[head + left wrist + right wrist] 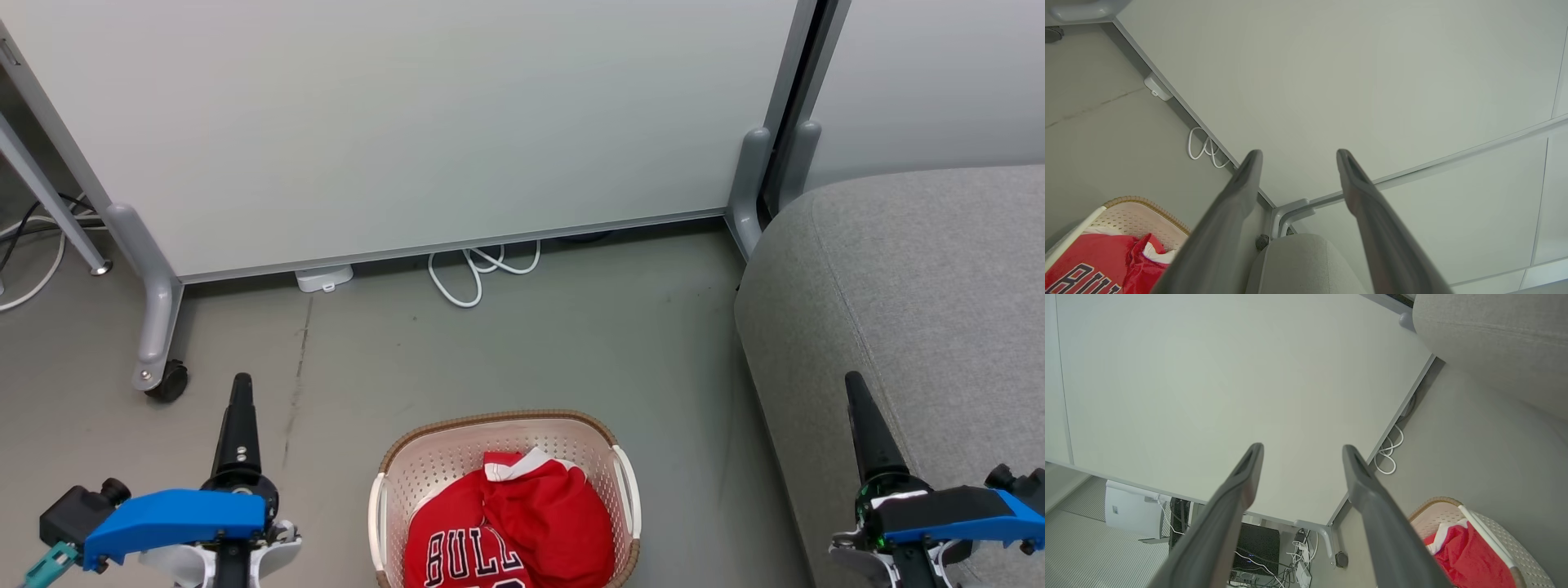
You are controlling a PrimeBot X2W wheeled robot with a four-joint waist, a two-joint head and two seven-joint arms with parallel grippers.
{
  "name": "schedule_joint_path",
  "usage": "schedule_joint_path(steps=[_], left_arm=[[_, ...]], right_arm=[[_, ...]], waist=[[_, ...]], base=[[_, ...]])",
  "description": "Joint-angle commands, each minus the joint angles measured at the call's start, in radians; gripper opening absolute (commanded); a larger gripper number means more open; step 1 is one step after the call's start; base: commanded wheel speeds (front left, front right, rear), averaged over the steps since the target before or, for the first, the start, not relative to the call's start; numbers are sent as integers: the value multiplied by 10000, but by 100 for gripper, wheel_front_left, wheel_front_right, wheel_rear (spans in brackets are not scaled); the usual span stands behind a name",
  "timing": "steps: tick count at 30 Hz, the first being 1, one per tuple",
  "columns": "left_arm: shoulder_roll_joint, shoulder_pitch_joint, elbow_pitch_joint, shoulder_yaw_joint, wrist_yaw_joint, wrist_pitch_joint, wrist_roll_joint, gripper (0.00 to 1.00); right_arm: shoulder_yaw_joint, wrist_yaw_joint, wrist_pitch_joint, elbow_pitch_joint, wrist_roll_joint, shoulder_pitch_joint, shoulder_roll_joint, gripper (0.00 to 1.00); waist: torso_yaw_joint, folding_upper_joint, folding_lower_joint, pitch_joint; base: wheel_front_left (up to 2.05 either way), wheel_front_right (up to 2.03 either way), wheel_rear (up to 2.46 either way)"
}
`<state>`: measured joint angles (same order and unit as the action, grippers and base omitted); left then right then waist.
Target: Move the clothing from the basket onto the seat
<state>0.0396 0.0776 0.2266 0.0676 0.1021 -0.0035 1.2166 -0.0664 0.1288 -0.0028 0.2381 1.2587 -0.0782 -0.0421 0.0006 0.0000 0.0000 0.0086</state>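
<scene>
Clothing (510, 523): red, bunched inside basket (490, 420). Jersey with "BULL" lettering lies near-left in the heap; second red piece with white trim lies right of it and partly over it. Basket stands on floor (571, 343) at near centre, between the two grippers. Seat (922, 310): grey, right of basket, not touching it, strip of floor between.

Left gripper (1299, 153): fingers spread wide, nothing between them, above floor left of basket. Right gripper (1303, 447): fingers equally wide, empty, over near-left part of seat. Both are clear of clothing.

Far side: pale panel (408, 122) on grey feet; white cable (478, 273) looped on floor at its base.
</scene>
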Motion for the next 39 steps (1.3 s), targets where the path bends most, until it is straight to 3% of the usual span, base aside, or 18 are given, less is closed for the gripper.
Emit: schedule_joint_path(steps=[1, 16, 39], left_arm=[[79, 293, -231, -119, -72, -104, -532, 100], [94, 358, -150, -870, -488, -654, -3716, 100], [152, 350, -64, -1453, -684, -1357, -6738, 100]], right_arm=[[59, 11, -108, -226, -441, -275, -51, 100], [499, 14, -659, -390, -3163, -283, -65, 100], [738, 19, -1363, -76, -6078, -287, -83, 100]], waist=[[0, 0, 0, 3], [8, 0, 0, 30], [37, 0, 0, 49]], base=[[0, 0, 0], [0, 0, 0], [0, 0, 0]])
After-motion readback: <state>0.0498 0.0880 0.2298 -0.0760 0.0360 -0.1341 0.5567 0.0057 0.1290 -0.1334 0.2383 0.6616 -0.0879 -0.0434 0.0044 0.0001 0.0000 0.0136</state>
